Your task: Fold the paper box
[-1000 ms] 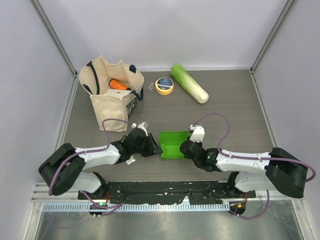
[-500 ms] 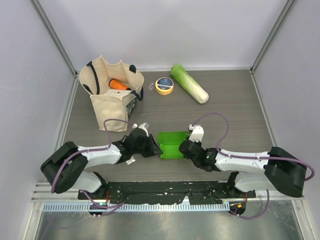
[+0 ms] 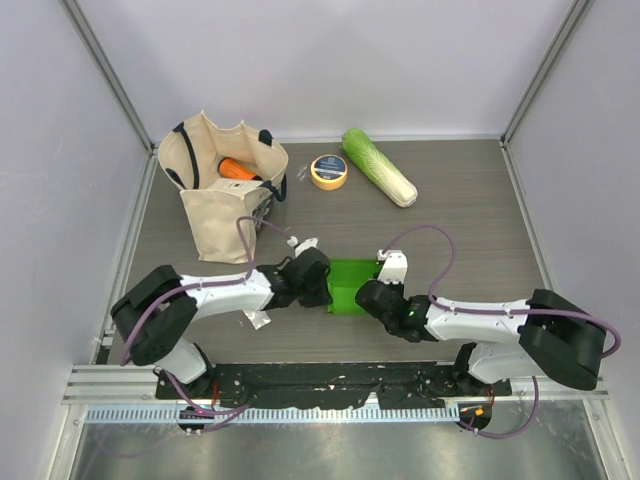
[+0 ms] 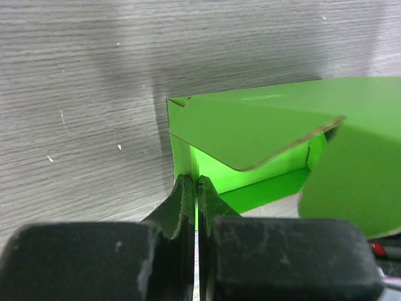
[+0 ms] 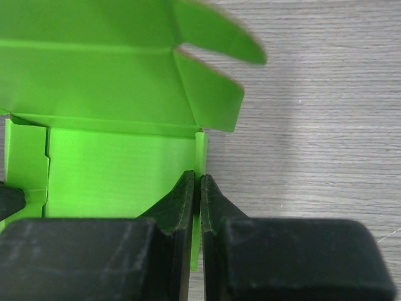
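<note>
Green creased card, smooth and thin: I see the paper box (image 3: 352, 287) half-formed, left gripper (image 4: 196, 188) pinching one wall, right gripper (image 5: 200, 183) clamped, seemingly, on the opposite wall.

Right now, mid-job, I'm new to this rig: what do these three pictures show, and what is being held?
You see two robot arms, each ending in a two-finger gripper. The overhead picture looks down from behind them. The other two come from a camera on each wrist. On the table are a canvas tote bag, a roll of tape, a long cabbage and the paper box, green card partly folded. The left gripper is pinched shut on one thin wall of the box, and the right gripper on the wall at the opposite side.
</note>
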You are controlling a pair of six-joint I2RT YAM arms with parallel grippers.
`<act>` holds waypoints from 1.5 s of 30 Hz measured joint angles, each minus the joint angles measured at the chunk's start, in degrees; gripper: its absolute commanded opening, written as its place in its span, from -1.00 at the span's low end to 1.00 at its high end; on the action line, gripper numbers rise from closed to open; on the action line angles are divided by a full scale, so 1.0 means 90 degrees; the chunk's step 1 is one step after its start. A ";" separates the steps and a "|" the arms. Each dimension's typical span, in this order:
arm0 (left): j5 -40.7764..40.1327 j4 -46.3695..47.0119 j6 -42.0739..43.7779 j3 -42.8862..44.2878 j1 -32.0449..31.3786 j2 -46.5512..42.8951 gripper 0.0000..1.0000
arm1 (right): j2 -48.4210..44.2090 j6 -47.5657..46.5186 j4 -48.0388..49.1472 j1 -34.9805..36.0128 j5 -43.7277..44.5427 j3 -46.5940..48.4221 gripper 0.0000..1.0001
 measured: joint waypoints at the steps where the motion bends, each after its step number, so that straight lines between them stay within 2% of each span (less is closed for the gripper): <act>1: -0.0250 -0.0391 0.0012 0.0323 -0.0126 0.0170 -1.00 | 0.0036 -0.0002 0.0015 0.0000 0.0049 0.0015 -0.98; 10: -0.1783 -0.2584 -0.0002 0.2108 -0.0748 0.1256 -1.00 | 0.0226 -0.0005 0.0114 0.0051 0.0255 0.0068 -0.98; 21: -0.3381 -0.4248 0.0041 0.3504 -0.1141 0.2608 -1.00 | 0.0277 0.0260 0.0291 0.0136 0.0202 0.0092 -0.99; 31: -0.3427 -0.4148 0.0464 0.3480 -0.1183 0.2611 -1.00 | 0.0279 0.0420 0.0418 0.0141 0.0209 0.0012 -0.99; 34: -0.3461 -0.3810 0.0678 0.3208 -0.1209 0.2392 -0.77 | 0.0294 0.0401 0.0442 0.0202 0.0284 0.0012 -0.99; 39: -0.3308 -0.3092 0.0918 0.2684 -0.1112 0.1999 -0.71 | 0.0379 0.0396 0.0554 0.0189 0.0265 0.0027 -0.99; 41: -0.3189 -0.2880 0.0986 0.2526 -0.1049 0.1894 -0.76 | 0.0391 0.0384 0.0571 0.0182 0.0260 0.0039 -0.99; 45: -0.2963 -0.2582 0.1100 0.2293 -0.0908 0.1732 -1.00 | 0.0403 0.0372 0.0568 0.0165 0.0243 0.0051 -0.99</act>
